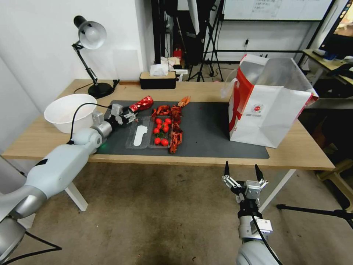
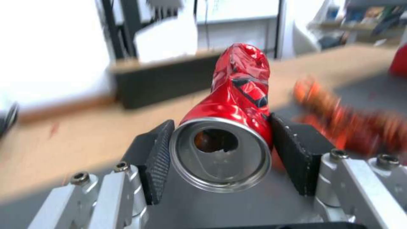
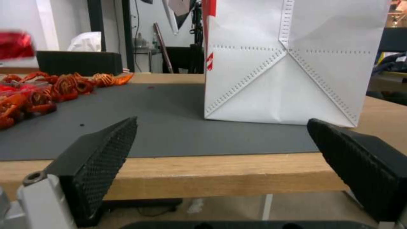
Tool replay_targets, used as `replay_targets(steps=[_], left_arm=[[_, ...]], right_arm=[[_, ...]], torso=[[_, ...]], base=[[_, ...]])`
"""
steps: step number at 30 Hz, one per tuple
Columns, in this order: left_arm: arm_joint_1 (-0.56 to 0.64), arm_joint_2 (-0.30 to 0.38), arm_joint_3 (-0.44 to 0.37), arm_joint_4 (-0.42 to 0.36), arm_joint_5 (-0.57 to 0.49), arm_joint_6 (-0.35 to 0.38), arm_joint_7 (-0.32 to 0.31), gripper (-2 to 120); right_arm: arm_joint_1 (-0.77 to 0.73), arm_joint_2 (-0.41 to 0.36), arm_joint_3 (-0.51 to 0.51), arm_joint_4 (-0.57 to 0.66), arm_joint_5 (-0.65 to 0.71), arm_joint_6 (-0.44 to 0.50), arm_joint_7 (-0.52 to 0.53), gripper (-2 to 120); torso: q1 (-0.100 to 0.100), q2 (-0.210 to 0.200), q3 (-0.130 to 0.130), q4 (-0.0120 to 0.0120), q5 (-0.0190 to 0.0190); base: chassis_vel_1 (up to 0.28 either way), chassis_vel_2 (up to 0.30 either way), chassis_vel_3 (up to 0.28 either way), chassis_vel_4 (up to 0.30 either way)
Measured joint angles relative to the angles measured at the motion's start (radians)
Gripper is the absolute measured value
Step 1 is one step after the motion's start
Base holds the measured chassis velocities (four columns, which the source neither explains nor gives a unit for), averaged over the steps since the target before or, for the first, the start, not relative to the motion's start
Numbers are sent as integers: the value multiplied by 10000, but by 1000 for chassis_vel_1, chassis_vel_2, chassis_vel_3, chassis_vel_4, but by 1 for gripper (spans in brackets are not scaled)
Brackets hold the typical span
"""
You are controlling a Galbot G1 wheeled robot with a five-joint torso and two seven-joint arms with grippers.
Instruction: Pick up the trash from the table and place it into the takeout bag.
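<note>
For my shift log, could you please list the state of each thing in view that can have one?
Crushed red can: dented, gripped, off the mat.
Left gripper: shut on the can.
Right gripper: open, empty, just above table height.
Takeout bag: upright, mouth open.
Clear tray: open, holding tomatoes.
Desk lamp: off.

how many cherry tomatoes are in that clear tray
8 show: a cluster of cherry tomatoes in the clear tray on the grey mat, running from its far end to its near end beside the crayfish shells. More may be hidden.
</note>
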Motion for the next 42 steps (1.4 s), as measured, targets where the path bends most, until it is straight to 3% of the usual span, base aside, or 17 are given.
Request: replay_targets(steps=[9,20,25,31,37,42], left_arm=[[-1354,-565,661,-1295,-935,145,-173,55],[-4381,-2303,3051,-2128,-2176,378,-527,55],[-4996,-2950,3599,-2127,-2494,430,-628,55],[-5516,-4347,4268,-1505,-2610,450,-623,55],[-5624,-5196,4585,-847,-2585,436,-440,55],[-5657,-5513,4953,-347,-2550,382,-281,55]], right_arm=[[-19,1,6,34,-1,-11,2,100],[3,85,-26,12,-53,-18,2,100],[-2,88,-26,14,-64,-18,2,100],[-31,101,-28,55,-76,-18,0,100],[-70,89,35,129,-77,-13,5,100],[-82,99,48,155,-75,-7,12,100]], torso=[[-2,-1,0,-2,3],[-1,0,1,-5,6],[-2,-1,1,0,4],[-1,-1,1,-4,5],[-2,-1,1,-4,3],[-1,-1,1,0,0]], base=[[0,0,0,0],[0,0,0,0],[0,0,0,0],[0,0,0,0],[0,0,0,0],[0,0,0,0]])
